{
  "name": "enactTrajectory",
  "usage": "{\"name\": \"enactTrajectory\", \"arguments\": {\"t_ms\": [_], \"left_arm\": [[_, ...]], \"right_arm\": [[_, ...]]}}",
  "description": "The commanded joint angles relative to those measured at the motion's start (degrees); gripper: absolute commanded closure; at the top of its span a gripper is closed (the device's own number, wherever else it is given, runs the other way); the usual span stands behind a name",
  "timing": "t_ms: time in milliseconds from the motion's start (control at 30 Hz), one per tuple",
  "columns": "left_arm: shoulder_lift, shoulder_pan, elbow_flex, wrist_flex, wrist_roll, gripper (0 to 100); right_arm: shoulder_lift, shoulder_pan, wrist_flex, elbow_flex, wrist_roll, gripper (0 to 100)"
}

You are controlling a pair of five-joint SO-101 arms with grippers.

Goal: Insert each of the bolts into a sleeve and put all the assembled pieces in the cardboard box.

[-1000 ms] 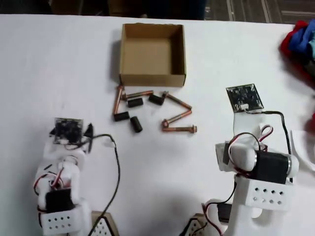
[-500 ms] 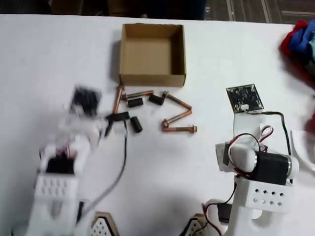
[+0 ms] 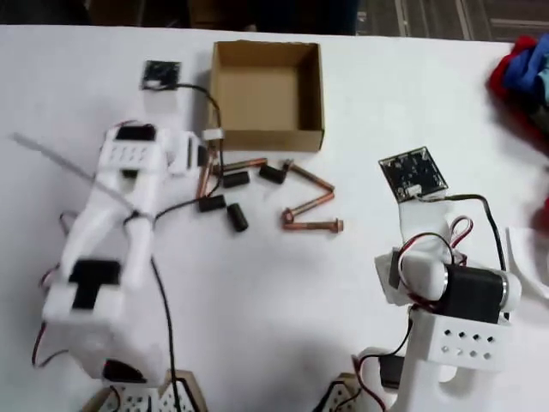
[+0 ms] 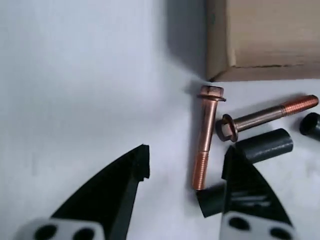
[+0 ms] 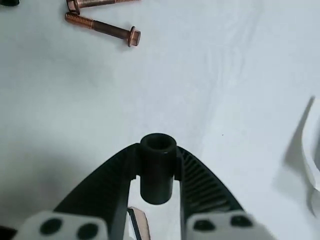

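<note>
1. Cardboard box (image 3: 266,137): is sitting open-topped on the white table (image 3: 386,77), upper centre of the high view.

2. Bolts (image 3: 313,226): five copper ones are lying loose on the table just below the box, in the centre of the frame.

3. Sleeves (image 3: 238,217): four short black ones are lying among the bolts, all on their sides.

4. Left gripper (image 4: 187,160): its arm is stretching up the left side of the high view to the left end of the cluster. The fingers are standing spread wide and gripping nothing. The leftmost bolt (image 4: 206,135) is lying between the jaws, its head pointing at the box corner. A second bolt (image 4: 265,115) is lying just beside it.

5. Right gripper (image 5: 157,150): is clenching a fifth sleeve (image 5: 157,175) upright between its fingers, bore facing the wrist camera. Its arm is sitting at the lower right of the high view, well apart from the box.

6. Cloth (image 3: 523,69): a red and blue bundle is lying at the upper right edge.
</note>
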Motion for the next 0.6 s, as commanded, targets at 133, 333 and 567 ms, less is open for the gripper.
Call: {"name": "enactTrajectory", "arguments": {"t_ms": [133, 333, 567], "left_arm": [[21.0, 0.6, -31.1, 14.9, -0.3, 75], [35.2, 1.1, -49.9, 22.4, -0.4, 75], [48.4, 1.7, -68.2, 27.8, -0.5, 75]], "right_arm": [[-1.0, 0.3, -0.6, -0.2, -0.5, 97.7], [-1.0, 0.3, -0.6, -0.2, -0.5, 97.7], [-1.0, 0.3, -0.6, -0.2, -0.5, 97.7]]}}
